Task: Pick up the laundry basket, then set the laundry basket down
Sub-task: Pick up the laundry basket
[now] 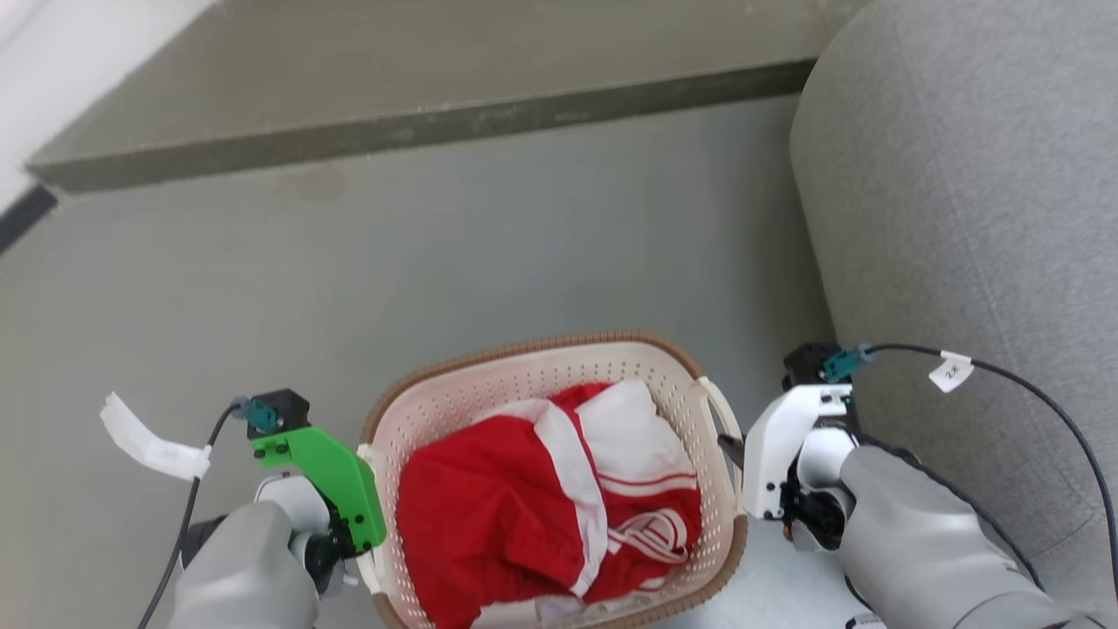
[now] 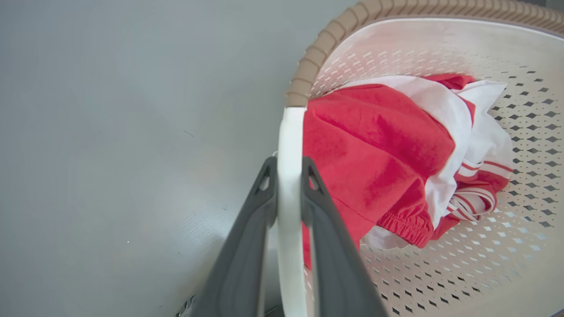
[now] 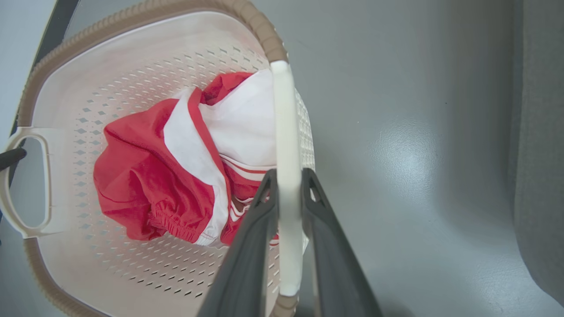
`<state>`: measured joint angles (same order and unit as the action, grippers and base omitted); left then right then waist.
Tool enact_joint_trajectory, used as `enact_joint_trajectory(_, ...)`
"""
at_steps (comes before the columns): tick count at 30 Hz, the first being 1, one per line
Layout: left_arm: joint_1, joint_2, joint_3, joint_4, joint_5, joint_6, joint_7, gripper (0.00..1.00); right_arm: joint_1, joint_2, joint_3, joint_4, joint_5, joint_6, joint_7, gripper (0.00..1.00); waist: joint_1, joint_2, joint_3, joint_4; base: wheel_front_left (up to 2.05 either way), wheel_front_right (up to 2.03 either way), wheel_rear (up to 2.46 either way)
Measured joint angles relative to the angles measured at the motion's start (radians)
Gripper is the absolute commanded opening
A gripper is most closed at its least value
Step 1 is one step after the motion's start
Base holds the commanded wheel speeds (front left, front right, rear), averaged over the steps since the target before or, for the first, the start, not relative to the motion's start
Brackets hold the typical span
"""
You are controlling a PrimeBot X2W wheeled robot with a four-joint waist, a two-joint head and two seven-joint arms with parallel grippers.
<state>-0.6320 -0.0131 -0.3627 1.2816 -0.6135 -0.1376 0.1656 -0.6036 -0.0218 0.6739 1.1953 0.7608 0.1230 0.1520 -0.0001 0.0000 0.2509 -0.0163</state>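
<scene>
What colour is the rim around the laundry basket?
The rim is light brown, ribbed like weaving; clearest in the left wrist view.

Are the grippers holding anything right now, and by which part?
Both hold the laundry basket: the left gripper is shut on its left white loop handle, the right gripper on its right loop handle.

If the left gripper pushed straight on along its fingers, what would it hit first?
Likely the brown rim of the laundry basket, just past the white handle the left gripper clamps; depth unclear.
</scene>
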Motion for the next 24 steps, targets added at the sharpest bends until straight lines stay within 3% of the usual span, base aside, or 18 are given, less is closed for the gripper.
enact_joint_trajectory(24,0.119,-0.003,0.001,0.005,-0.035,0.0,0.055,0.0,0.118,0.007,0.02,0.016,0.05,0.002,0.034,0.0,0.0,0.0,-0.209,-0.015,0.0,0.0,0.0)
